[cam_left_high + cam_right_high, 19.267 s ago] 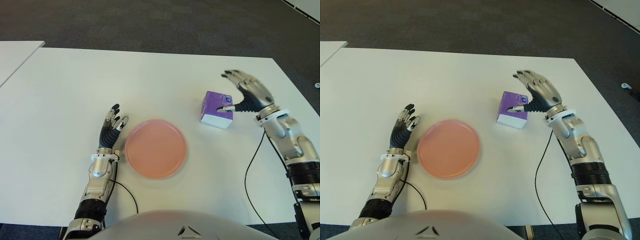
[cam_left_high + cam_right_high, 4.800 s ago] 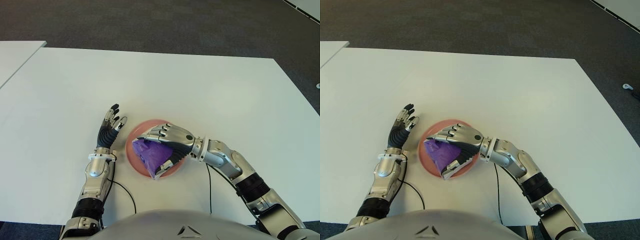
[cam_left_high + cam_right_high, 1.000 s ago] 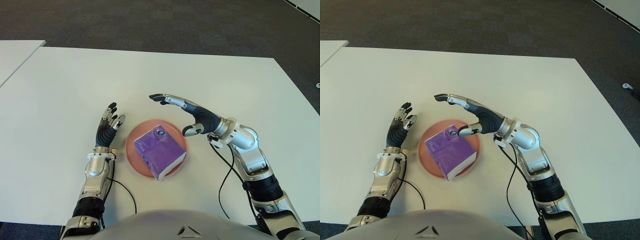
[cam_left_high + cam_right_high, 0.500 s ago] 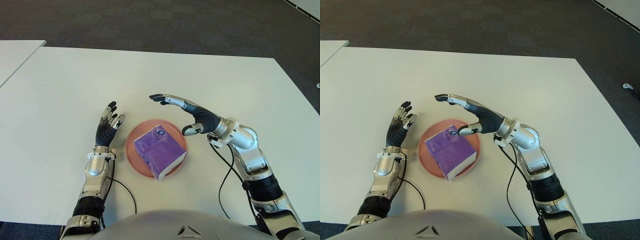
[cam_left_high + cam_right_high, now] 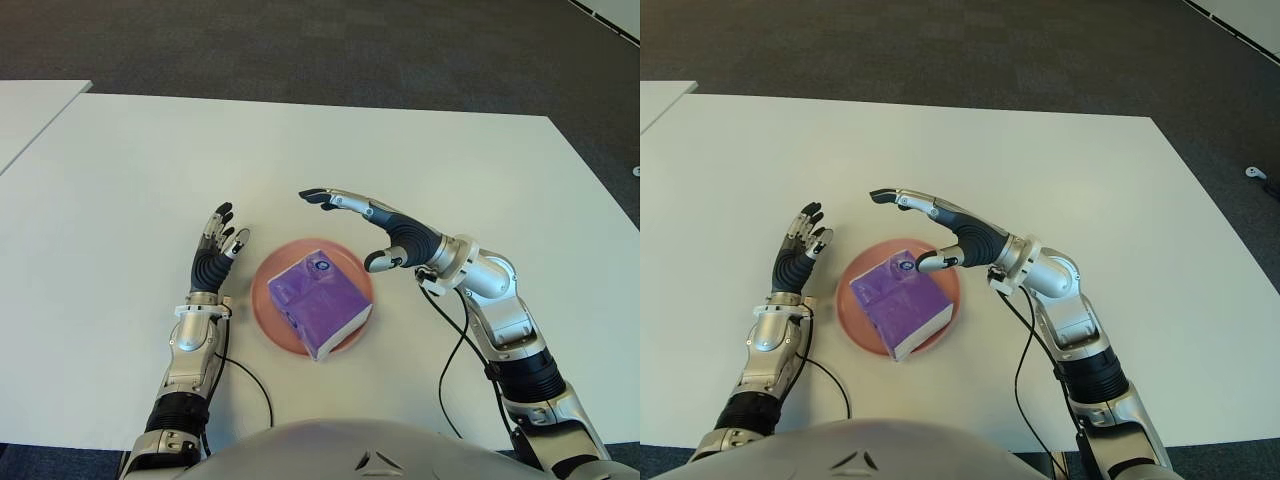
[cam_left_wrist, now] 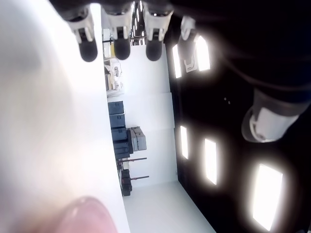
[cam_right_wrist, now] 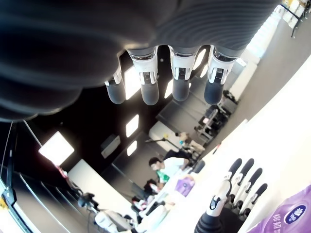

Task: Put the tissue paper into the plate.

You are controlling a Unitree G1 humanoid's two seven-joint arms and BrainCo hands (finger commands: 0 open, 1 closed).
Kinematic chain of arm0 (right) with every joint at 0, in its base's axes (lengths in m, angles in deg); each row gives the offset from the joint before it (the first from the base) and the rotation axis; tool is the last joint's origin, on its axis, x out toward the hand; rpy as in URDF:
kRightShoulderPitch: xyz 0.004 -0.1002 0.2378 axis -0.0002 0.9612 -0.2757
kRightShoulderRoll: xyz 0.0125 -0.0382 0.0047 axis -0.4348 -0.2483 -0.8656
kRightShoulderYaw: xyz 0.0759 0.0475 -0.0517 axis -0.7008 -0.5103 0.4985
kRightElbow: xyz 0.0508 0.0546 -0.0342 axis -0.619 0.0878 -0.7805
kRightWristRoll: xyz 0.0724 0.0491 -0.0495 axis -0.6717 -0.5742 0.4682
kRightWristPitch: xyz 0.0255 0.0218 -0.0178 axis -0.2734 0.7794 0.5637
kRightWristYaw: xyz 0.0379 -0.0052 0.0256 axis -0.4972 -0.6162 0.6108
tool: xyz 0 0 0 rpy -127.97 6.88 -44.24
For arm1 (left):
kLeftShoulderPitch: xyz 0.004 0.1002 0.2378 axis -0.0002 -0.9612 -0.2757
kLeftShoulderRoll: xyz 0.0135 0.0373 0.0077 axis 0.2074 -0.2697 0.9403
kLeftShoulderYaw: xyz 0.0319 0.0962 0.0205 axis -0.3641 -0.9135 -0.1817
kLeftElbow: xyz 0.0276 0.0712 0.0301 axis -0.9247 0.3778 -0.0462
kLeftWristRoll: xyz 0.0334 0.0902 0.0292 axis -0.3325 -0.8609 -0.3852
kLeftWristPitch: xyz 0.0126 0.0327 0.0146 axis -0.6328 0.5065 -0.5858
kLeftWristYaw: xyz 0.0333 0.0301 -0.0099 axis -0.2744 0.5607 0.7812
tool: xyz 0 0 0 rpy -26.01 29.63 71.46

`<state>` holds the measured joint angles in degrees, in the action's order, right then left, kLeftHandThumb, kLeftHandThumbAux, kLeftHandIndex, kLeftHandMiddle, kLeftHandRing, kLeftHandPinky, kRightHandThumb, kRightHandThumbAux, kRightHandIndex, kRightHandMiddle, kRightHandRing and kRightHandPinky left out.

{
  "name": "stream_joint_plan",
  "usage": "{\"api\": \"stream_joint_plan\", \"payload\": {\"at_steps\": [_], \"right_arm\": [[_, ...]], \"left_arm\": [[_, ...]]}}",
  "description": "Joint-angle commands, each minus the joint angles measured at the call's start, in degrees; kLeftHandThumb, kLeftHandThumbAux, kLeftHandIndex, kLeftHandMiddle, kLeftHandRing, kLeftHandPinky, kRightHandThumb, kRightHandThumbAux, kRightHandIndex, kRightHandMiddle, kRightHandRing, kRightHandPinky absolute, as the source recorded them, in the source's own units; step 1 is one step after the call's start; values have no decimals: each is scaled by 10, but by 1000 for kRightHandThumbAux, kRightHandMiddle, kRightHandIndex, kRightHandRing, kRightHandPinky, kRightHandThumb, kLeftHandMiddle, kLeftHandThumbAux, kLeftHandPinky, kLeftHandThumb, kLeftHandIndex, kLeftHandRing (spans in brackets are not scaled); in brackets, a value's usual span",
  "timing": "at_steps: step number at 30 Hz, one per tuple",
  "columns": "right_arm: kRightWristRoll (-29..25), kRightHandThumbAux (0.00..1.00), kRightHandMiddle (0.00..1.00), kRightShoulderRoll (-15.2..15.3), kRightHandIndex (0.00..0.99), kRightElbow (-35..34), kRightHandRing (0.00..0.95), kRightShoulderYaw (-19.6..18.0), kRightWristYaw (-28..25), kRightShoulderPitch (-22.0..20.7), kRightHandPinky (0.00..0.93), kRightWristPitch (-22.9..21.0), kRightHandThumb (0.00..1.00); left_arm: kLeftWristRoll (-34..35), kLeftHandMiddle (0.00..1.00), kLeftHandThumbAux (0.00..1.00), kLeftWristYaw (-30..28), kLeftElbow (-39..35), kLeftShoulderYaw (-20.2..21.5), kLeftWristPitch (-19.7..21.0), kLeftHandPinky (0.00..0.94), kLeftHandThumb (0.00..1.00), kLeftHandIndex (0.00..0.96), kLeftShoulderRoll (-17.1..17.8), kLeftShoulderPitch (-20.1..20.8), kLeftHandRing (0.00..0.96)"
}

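Observation:
A purple tissue pack (image 5: 318, 300) lies in the pink plate (image 5: 263, 303) near the table's front, a white edge showing along its near side. My right hand (image 5: 352, 222) hovers just right of and above the plate, fingers stretched out flat toward the left, thumb close to the pack's top corner, holding nothing. My left hand (image 5: 213, 255) stands to the left of the plate, fingers spread upward and empty. A corner of the tissue pack (image 7: 286, 219) appears in the right wrist view, with the left hand (image 7: 228, 196) beyond it.
The white table (image 5: 400, 160) stretches wide behind and to both sides of the plate. A second white table's corner (image 5: 25, 105) shows at far left. Dark carpet lies beyond. A black cable (image 5: 455, 350) runs along my right forearm.
Over the last second nothing has visibly moved. Much earlier the right hand carried the tissue pack from the table's right side into the plate and let go.

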<state>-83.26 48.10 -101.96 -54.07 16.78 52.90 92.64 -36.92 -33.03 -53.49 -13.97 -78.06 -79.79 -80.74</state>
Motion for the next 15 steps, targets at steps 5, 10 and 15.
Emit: {"api": "stream_joint_plan", "payload": {"at_steps": [5, 10, 15], "right_arm": [[-63, 481, 0, -160, 0, 425, 0, -236, 348, -53, 0, 65, 18], [-76, 518, 0, -129, 0, 514, 0, -265, 346, -84, 0, 80, 3], [-111, 528, 0, -106, 0, 607, 0, -303, 335, -121, 0, 78, 0]], "left_arm": [[-1, 0, 476, 1, 20, 2, 3, 0, 0, 0, 2, -13, 0], [0, 0, 475, -3, 22, 2, 3, 0, 0, 0, 6, -12, 0], [2, 0, 472, -6, 29, 5, 2, 0, 0, 0, 10, -10, 0]]}}
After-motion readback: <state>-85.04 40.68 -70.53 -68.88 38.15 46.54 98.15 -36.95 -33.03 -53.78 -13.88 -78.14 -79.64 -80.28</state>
